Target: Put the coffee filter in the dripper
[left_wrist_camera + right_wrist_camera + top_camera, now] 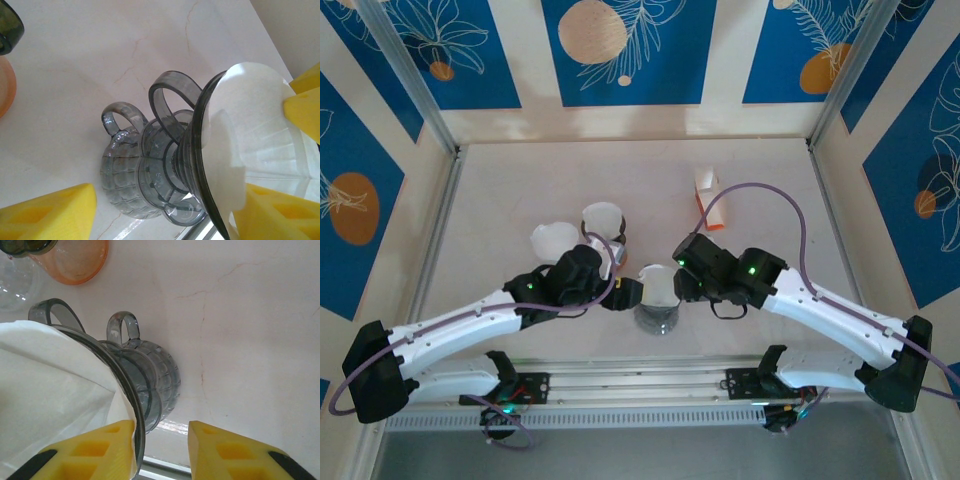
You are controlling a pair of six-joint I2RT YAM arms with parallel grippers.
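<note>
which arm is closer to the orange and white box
Right. The right arm ends just in front of the box; the left arm ends farther left, past the dripper.

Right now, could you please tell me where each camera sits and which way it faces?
Top external: above, behind the robot, looking down on the table; left arm, right arm show.
Left wrist: beside the dripper, facing its side; left jaws' pads show.
Right wrist: opposite side, facing down along it; right jaws' pads show.
Both wrist views share the dripper and filter.
</note>
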